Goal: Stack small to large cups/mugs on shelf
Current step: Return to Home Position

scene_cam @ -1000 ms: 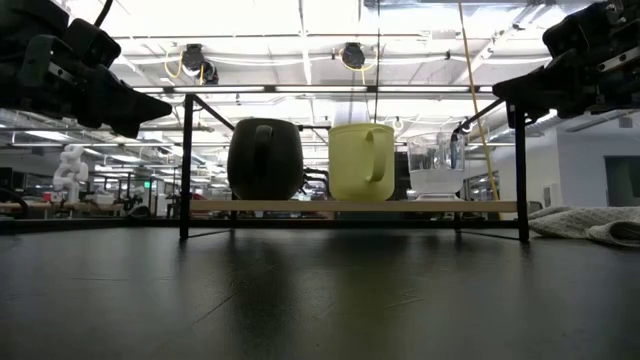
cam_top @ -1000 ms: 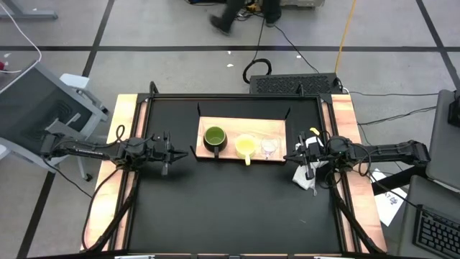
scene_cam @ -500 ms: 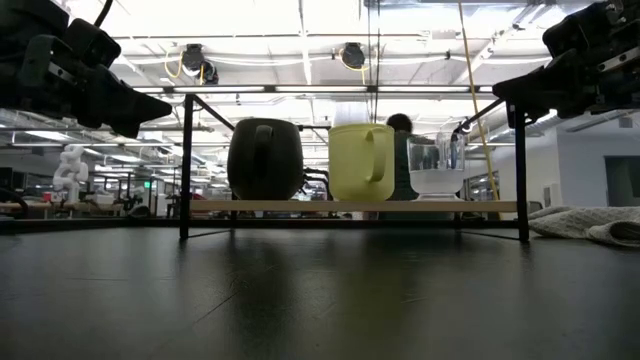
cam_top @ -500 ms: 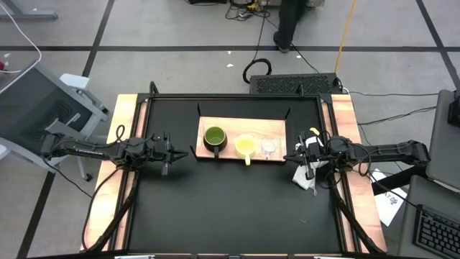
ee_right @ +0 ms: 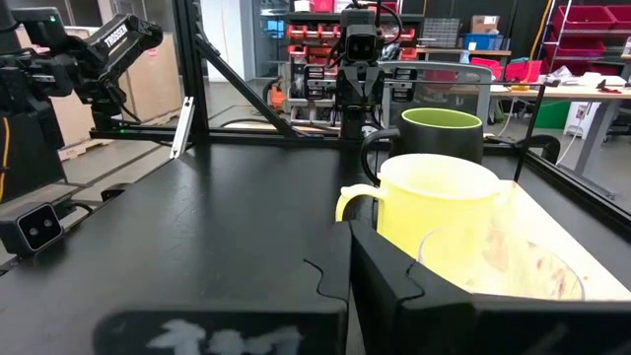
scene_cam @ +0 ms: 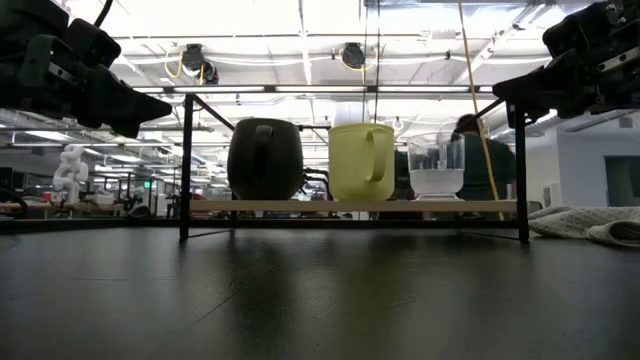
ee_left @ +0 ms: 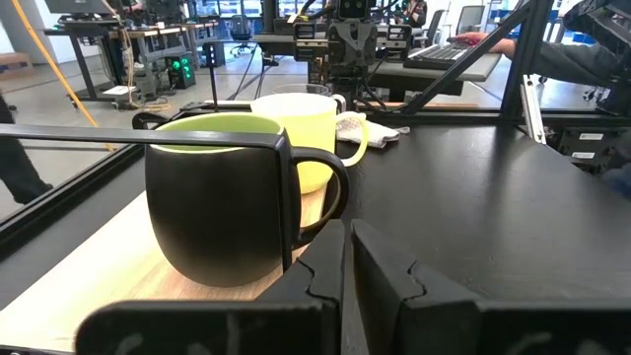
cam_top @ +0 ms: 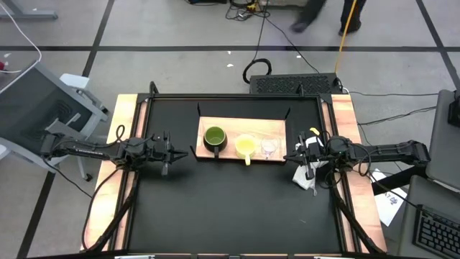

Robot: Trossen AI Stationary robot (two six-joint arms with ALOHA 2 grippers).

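Three cups stand in a row on the light-brown wooden shelf (cam_top: 241, 126): the dark olive-green mug (cam_top: 214, 138) at its left, the yellow mug (cam_top: 245, 146) in the middle, the clear cup (cam_top: 269, 147) at its right. All stand upright on their bases, handles toward the near side (scene_cam: 378, 153). My left gripper (cam_top: 188, 152) is shut and empty, left of the shelf, pointing at the green mug (ee_left: 222, 192). My right gripper (cam_top: 287, 157) is shut and empty, right of the shelf, close to the clear cup (ee_right: 498, 261).
A white cloth (cam_top: 305, 178) lies on the black tabletop near its right rail, under my right arm. The shelf has thin black brackets (scene_cam: 186, 165) at its corners. A person (scene_cam: 478, 165) moves in the room beyond the table.
Both arms and all three cups have kept still. Only a person behind the table has walked from left to right.
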